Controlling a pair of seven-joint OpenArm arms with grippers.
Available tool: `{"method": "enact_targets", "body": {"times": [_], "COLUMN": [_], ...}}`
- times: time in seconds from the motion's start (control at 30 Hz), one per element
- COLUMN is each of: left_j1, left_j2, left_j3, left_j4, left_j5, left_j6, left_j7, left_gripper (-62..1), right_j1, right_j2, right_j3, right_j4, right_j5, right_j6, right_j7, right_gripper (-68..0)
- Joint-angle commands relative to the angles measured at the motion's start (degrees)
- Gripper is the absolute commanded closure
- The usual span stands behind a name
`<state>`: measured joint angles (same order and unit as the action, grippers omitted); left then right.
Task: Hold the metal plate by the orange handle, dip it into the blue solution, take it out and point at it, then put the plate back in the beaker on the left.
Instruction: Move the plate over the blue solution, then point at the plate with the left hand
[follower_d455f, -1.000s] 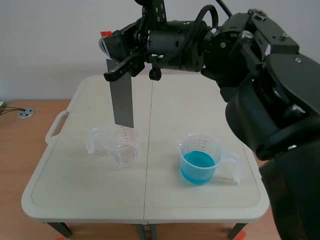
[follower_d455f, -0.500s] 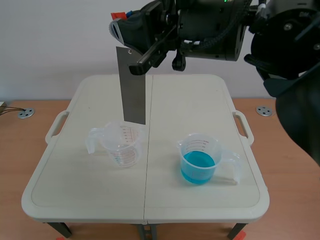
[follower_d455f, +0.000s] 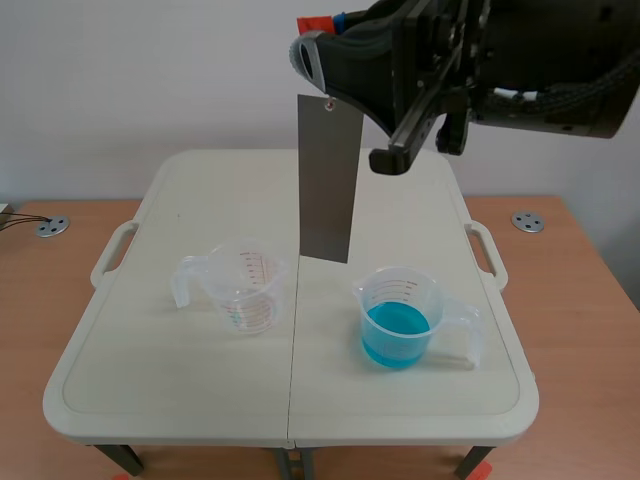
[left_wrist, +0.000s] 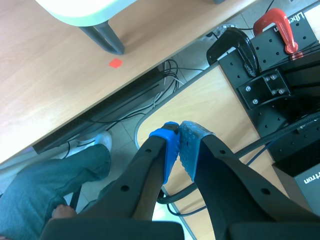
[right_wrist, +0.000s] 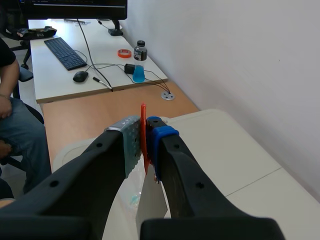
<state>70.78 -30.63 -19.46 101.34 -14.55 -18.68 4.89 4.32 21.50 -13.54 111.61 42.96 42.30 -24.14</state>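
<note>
Plate (follower_d455f: 328, 180) hangs upright over the table (follower_d455f: 400, 200), between the left beaker (follower_d455f: 240, 290) and the blue beaker (follower_d455f: 398, 322), its handle (follower_d455f: 318, 22) pinched in the right end effector (right_wrist: 145, 135). Lifting looks done; dipping, pointing and the return are left. The left end effector (left_wrist: 179, 150), pressed together on nothing, is off the table.
</note>
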Motion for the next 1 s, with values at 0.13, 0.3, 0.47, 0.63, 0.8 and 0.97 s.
{"method": "enact_targets", "body": {"times": [0.13,0.3,0.47,0.63,0.8,0.97], "left_j1": [0.4,-1.8,-7.1,-14.4,-22.8,-32.4], "left_j2": [0.1,0.1,-0.7,-3.4,-6.1,-6.7], "left_j3": [0.3,0.3,0.3,0.3,0.6,3.2], "left_j4": [0.7,0.7,0.7,0.7,0.7,0.7], "left_j5": [-0.2,-0.2,-0.2,-0.2,-1.4,-1.4], "left_j6": [-0.1,-0.1,-0.3,-0.4,-0.6,-1.0], "left_j7": [-0.9,-0.8,-1.0,-1.0,-1.0,-0.8], "left_gripper": [-3.1,-3.1,-3.1,-3.1,-3.1,-3.1], "right_j1": [-2.7,-5.2,-6.7,-6.7,-6.7,-6.7], "right_j2": [3.4,5.7,7.3,8.5,8.5,8.5], "right_j3": [5.2,9.9,13.9,15.1,15.1,15.1], "right_j4": [2.6,2.6,2.6,2.6,2.6,2.5], "right_j5": [3.4,6.0,8.1,8.5,8.5,8.5], "right_j6": [0.4,0.4,0.4,0.4,0.4,0.4], "right_j7": [0.9,0.9,0.9,0.9,0.7,0.7], "right_gripper": [-1.1,-1.1,-1.1,-1.1,-1.1,-1.1]}}
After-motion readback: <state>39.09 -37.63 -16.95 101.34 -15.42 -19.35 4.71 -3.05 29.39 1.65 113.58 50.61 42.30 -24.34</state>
